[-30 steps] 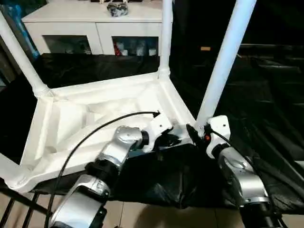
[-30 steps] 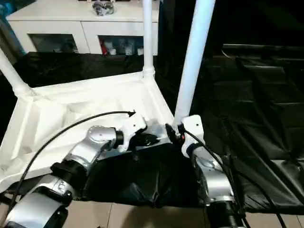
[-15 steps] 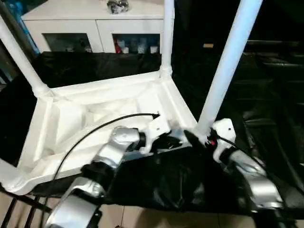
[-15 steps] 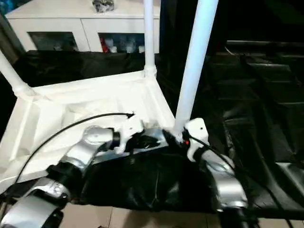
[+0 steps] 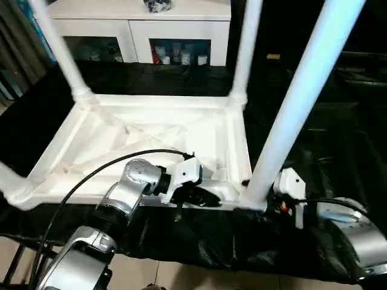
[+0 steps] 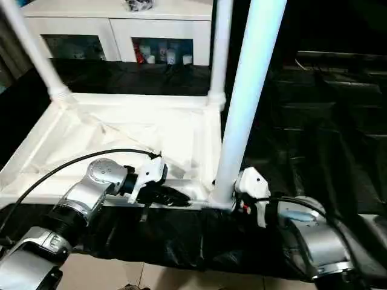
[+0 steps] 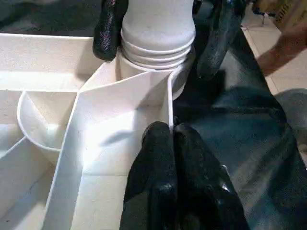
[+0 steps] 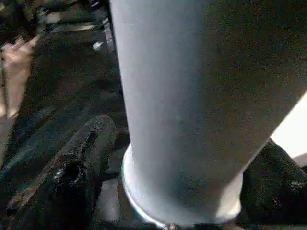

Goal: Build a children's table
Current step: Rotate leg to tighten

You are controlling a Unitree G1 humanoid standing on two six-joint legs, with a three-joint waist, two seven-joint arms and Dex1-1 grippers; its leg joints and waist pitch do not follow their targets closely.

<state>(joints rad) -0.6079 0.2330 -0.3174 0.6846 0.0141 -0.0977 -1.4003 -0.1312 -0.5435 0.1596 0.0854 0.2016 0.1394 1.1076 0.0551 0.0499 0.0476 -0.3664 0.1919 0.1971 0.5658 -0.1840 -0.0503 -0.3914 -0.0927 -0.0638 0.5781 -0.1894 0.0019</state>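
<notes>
The children's table (image 5: 151, 136) lies upside down on black cloth, ribbed underside up, with white legs standing in its corner sockets. My left gripper (image 5: 202, 197) is at the near rim, and in the left wrist view it (image 7: 172, 136) is shut on that thin rim wall. The near right leg (image 5: 296, 109) rises from its socket. My right gripper (image 8: 177, 182) is open at that leg's base, one black finger (image 7: 108, 28) on each side of the ringed foot. The other finger (image 7: 223, 33) stands slightly off the leg.
A white cabinet (image 5: 139, 24) with glass doors stands behind the table. Black cloth (image 5: 338, 133) spreads to the right, and tiled floor (image 5: 139, 275) shows at the near edge. A person's hand (image 7: 288, 45) is beyond the near right corner.
The table has turned clockwise on the cloth. My right gripper's fingers have spread wider around the near right leg's base. The left gripper keeps its hold on the rim.
</notes>
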